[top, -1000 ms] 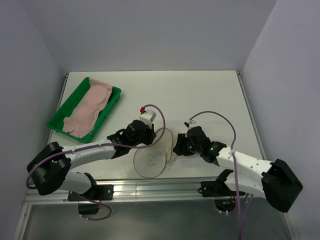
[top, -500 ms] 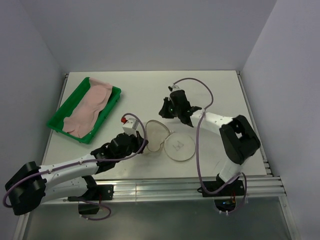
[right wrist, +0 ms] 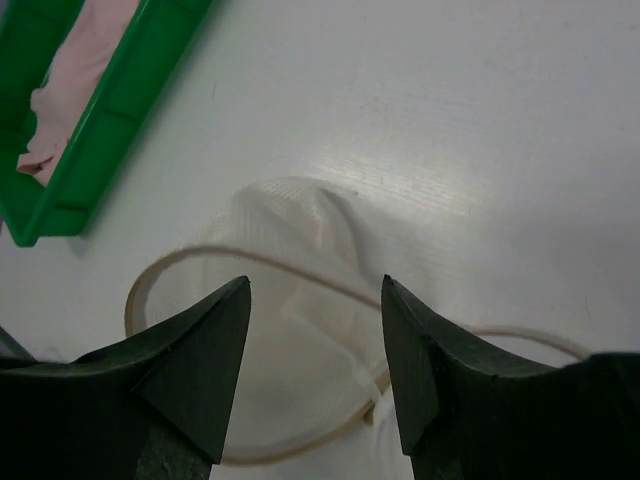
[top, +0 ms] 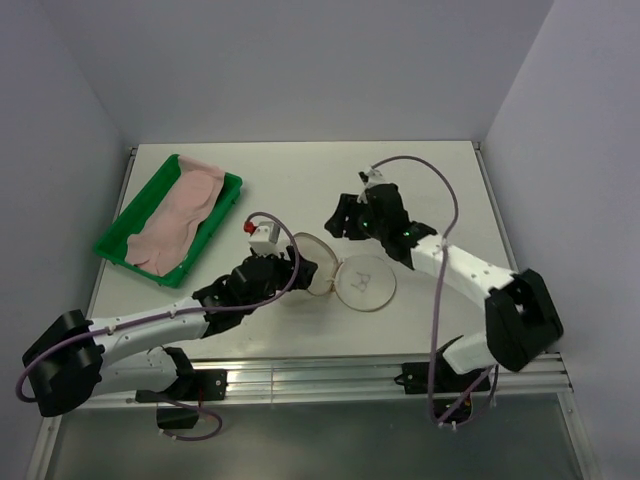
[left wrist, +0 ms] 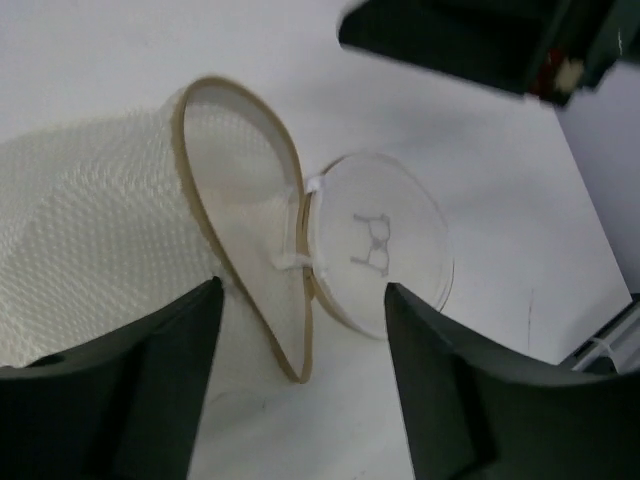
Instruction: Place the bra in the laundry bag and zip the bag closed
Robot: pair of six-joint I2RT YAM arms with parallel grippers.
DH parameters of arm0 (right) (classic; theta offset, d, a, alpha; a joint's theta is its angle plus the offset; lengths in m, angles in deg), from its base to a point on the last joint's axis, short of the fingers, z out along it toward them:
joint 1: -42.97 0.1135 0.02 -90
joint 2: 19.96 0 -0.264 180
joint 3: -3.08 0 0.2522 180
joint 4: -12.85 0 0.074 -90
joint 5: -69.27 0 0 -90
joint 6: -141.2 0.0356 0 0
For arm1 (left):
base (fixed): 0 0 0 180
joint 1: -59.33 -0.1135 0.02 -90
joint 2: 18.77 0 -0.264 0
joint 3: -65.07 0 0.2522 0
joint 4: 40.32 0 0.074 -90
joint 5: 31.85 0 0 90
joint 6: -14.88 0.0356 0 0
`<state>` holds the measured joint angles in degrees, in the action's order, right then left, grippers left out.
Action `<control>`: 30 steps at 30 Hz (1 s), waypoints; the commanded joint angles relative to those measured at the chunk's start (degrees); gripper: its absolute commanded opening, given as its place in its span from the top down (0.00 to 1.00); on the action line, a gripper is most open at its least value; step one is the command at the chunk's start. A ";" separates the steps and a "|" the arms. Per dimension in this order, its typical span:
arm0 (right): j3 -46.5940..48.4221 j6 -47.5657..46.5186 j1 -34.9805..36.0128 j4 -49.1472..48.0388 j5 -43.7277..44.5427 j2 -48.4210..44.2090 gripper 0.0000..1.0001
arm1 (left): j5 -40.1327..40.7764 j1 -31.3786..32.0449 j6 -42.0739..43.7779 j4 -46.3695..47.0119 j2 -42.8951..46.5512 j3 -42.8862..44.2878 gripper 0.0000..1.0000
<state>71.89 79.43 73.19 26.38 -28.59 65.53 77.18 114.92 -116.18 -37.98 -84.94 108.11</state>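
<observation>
The laundry bag (top: 362,284) lies unzipped mid-table, its flat printed lid to the right and its mesh half (top: 314,262) standing up on edge. In the left wrist view the bag (left wrist: 372,245) shows its beige rim between my fingers. My left gripper (top: 291,268) (left wrist: 302,290) is open at the bag's left side and clamps nothing. My right gripper (top: 336,225) (right wrist: 315,283) hangs open just above the mesh half (right wrist: 290,330). The pale pink bra (top: 180,212) (right wrist: 72,62) lies in the green tray (top: 108,249) (right wrist: 120,110) at the far left.
The right arm's dark body (left wrist: 470,40) reaches across above the bag, close to the left gripper. The table's metal front rail (top: 330,375) runs below both arms. White walls close in the table on three sides.
Both grippers were shut about a second ago and now stand open. The left gripper moved up to the bag's raised half. The bag sits slightly farther right and up.
</observation>
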 commanded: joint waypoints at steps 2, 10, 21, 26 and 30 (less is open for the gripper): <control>-8.01 1.74 0.02 -2.84 4.59 -13.93 0.39 | 7.33 -0.05 2.37 -1.14 4.46 6.56 0.19; -15.93 -0.19 -0.86 -3.90 10.58 -26.69 0.58 | 2.95 -12.60 3.62 -13.81 2.64 22.65 0.25; -21.56 1.92 -0.86 -10.49 8.12 -27.92 0.63 | -11.73 -46.78 5.62 -23.03 -16.16 40.32 0.37; -23.32 2.09 -0.86 -12.86 6.89 -30.21 0.63 | -25.76 -55.40 20.72 -19.26 -26.87 45.95 0.42; -23.76 2.09 -0.86 -13.13 6.54 -31.09 0.63 | -30.97 -60.59 25.58 -26.36 -37.08 55.60 0.44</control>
<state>48.46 81.40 72.60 16.83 -21.55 36.05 54.40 57.39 -98.89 -60.56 -116.98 157.16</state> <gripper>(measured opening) 0.371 0.561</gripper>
